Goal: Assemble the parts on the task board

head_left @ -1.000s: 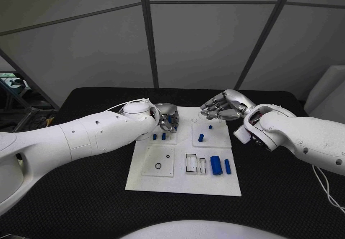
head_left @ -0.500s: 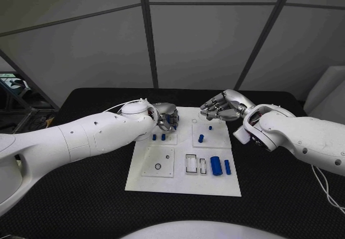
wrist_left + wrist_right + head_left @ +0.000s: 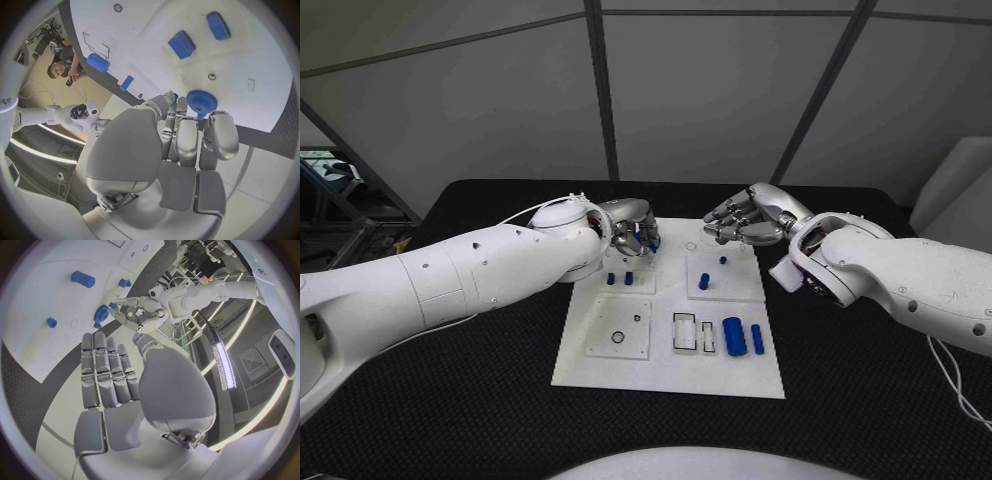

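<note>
I judge the task to be at an early-to-middle stage. My left hand [image 3: 632, 232] holds a small blue piece [image 3: 201, 101] at its fingertips, above the far left area of the board [image 3: 589, 365]; the remaining fingers are curled beside it. I read this as a pick completed and a placement not yet made.

My right hand [image 3: 747, 217] holds nothing. Its fingers lie straight and close together in the right wrist view, and it hovers over the far right edge of the board.

Still lying on the board:
- two small blue pegs [image 3: 619, 277] on the left far panel;
- a blue peg [image 3: 705, 279] and a smaller blue piece [image 3: 723, 264] on the right far panel;
- a thick blue cylinder [image 3: 733, 334] and a thinner blue bar [image 3: 757, 336] near the right near edge, just beside two empty rectangular slots [image 3: 684, 329].

I cannot tell whether the pegs are seated or loose.

Obstructions: the two hands are near each other over the far edge, so I would watch for contact there. A black ring [image 3: 617, 335] lies on the near left panel, well apart from both hands.
</note>
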`<control>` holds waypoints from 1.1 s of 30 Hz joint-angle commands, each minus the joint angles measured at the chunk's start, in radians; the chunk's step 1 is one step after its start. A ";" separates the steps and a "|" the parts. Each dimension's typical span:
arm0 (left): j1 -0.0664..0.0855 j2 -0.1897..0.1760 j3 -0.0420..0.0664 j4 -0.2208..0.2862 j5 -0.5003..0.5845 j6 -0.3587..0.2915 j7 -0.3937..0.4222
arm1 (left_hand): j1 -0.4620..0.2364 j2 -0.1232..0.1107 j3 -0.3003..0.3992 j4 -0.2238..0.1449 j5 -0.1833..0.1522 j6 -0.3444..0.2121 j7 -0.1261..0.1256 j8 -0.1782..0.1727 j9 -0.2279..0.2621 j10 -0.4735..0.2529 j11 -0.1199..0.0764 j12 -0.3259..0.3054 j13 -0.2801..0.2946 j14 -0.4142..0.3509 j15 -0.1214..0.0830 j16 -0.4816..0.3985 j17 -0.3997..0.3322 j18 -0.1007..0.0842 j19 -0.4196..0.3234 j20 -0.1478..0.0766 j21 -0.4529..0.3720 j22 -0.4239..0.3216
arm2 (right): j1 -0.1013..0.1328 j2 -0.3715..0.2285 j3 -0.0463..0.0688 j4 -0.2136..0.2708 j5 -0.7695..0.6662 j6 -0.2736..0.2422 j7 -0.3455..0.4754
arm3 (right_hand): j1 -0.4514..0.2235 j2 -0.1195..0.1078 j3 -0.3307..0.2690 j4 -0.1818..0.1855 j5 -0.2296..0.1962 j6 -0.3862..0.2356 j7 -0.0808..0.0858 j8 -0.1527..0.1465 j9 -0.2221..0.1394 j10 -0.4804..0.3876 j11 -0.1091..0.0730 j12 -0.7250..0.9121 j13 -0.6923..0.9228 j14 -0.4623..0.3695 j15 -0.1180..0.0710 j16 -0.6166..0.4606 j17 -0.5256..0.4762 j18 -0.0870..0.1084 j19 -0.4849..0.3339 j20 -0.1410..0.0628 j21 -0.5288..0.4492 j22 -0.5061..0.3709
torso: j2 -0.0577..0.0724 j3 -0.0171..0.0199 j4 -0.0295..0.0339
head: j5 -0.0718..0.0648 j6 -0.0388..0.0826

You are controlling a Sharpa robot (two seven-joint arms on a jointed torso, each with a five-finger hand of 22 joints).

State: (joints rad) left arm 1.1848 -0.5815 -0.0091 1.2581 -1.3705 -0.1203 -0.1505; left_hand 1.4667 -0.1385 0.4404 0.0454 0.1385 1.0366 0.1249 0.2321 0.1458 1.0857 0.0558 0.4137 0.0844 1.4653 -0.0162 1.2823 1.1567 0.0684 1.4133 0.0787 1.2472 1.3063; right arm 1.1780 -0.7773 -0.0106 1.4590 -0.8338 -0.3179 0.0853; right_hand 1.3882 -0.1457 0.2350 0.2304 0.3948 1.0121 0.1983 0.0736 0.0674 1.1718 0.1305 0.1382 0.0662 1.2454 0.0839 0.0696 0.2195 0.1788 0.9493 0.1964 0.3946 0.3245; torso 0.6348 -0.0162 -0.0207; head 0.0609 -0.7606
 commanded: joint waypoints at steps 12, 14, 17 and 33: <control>0.000 -0.114 0.026 0.071 0.106 0.030 -0.045 | -0.022 -0.005 0.010 -0.001 -0.007 0.014 0.000 -0.008 0.000 0.015 0.002 -0.011 -0.002 0.029 -0.004 0.009 -0.004 0.013 0.006 0.002 0.004 0.002 | 0.001 -0.001 0.001 -0.007 -0.002 0.005 0.007 | 0.000 0.001 -0.002 -0.004 0.004 -0.006 0.002 0.000 0.001 -0.007 0.002 0.004 0.000 0.001 0.001 -0.004 -0.001 0.004 0.007 0.000 -0.006 -0.001 | 0.001 0.0001 -0.0003 | 0.007 0.002; 0.000 -0.120 0.027 0.072 0.109 0.039 -0.049 | -0.024 -0.006 0.009 -0.001 -0.008 0.015 0.000 -0.008 0.000 0.016 0.002 -0.012 -0.003 0.029 -0.004 0.009 -0.005 0.013 0.006 0.002 0.005 0.003 | 0.001 -0.001 0.000 -0.008 -0.002 0.006 0.007 | 0.000 0.001 -0.002 -0.004 0.004 -0.006 0.002 0.000 0.001 -0.007 0.002 0.004 0.000 0.001 0.001 -0.004 -0.001 0.004 0.007 0.000 -0.006 -0.001 | 0.002 0.0000 -0.0005 | 0.008 0.002; -0.005 -0.123 0.027 0.069 0.111 0.047 -0.054 | -0.028 -0.008 0.009 -0.001 -0.008 0.016 -0.001 -0.009 0.000 0.018 0.001 -0.013 -0.003 0.029 -0.004 0.009 -0.006 0.013 0.006 0.002 0.004 0.003 | 0.001 0.001 0.000 -0.009 -0.002 0.006 0.007 | 0.000 0.001 -0.002 -0.004 0.004 -0.006 0.002 0.000 0.001 -0.007 0.002 0.004 0.000 0.001 0.001 -0.004 -0.001 0.004 0.007 0.000 -0.006 -0.001 | 0.003 0.0000 -0.0010 | 0.009 0.003; -0.026 -0.111 0.027 0.031 0.114 0.062 -0.070 | -0.029 -0.008 0.010 -0.001 -0.008 0.017 -0.001 -0.009 0.000 0.018 0.001 -0.014 -0.003 0.029 -0.004 0.009 -0.007 0.013 0.005 0.002 0.002 0.001 | 0.001 0.004 0.000 -0.009 -0.002 0.007 0.007 | 0.000 0.002 -0.001 -0.004 0.005 -0.005 0.001 0.001 0.001 -0.007 0.002 0.006 0.000 0.003 0.001 -0.003 -0.001 0.004 0.009 -0.001 -0.007 -0.002 | 0.003 0.0007 -0.0017 | 0.011 0.002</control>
State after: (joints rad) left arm 1.1586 -0.6944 0.0166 1.2916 -1.2650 -0.0730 -0.2082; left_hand 1.4501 -0.1445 0.4458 0.0453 0.1346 1.0472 0.1214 0.2255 0.1452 1.0958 0.0590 0.4048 0.0826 1.4653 -0.0162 1.2858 1.1504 0.0683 1.4132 0.0787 1.2471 1.3078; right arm 1.1777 -0.7742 -0.0107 1.4485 -0.8339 -0.3165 0.0853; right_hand 1.3882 -0.1457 0.2350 0.2304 0.3947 1.0121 0.1983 0.0736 0.0673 1.1718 0.1305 0.1381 0.0662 1.2454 0.0839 0.0696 0.2197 0.1788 0.9493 0.1964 0.3931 0.3240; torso 0.6378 -0.0156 -0.0226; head 0.0711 -0.7584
